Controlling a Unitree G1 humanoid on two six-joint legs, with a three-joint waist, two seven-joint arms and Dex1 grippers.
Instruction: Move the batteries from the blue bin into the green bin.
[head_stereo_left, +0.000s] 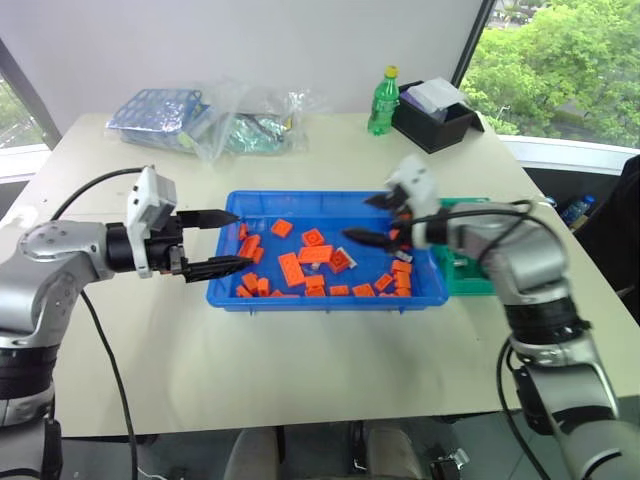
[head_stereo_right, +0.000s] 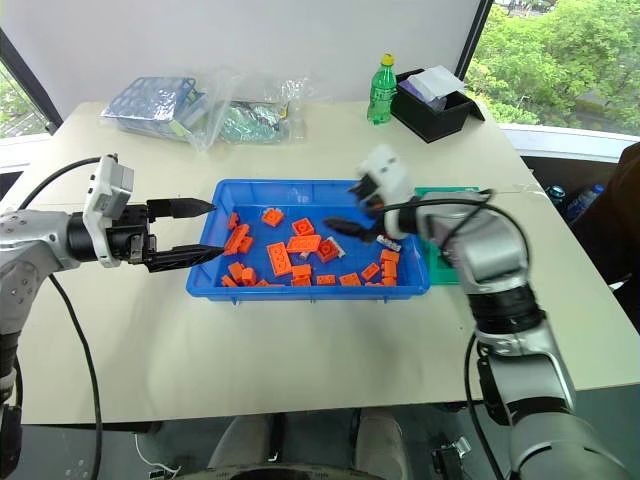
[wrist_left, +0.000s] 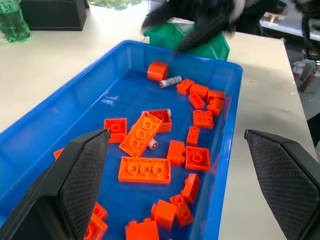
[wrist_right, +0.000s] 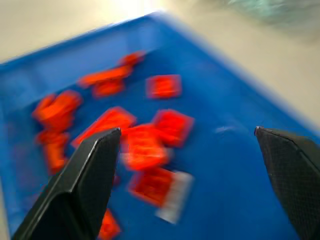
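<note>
The blue bin (head_stereo_left: 324, 299) sits mid-table, strewn with orange bricks (head_stereo_left: 292, 268). In the left wrist view a silver battery (wrist_left: 170, 81) lies on the bin floor near its far end, and the tip of another battery (wrist_left: 152, 144) pokes out beside a long brick. The green bin (wrist_left: 199, 44) stands against the blue bin's right end, largely hidden behind my right arm. My left gripper (head_stereo_left: 240, 238) is open at the blue bin's left edge, holding nothing. My right gripper (head_stereo_left: 360, 217) hangs open and empty above the bin's right half.
A green bottle (head_stereo_left: 383, 100) and a black box (head_stereo_left: 437, 115) stand at the back right of the table. Clear plastic bags (head_stereo_left: 215, 120) lie at the back left. Bare tabletop (head_stereo_left: 300, 360) runs in front of the blue bin.
</note>
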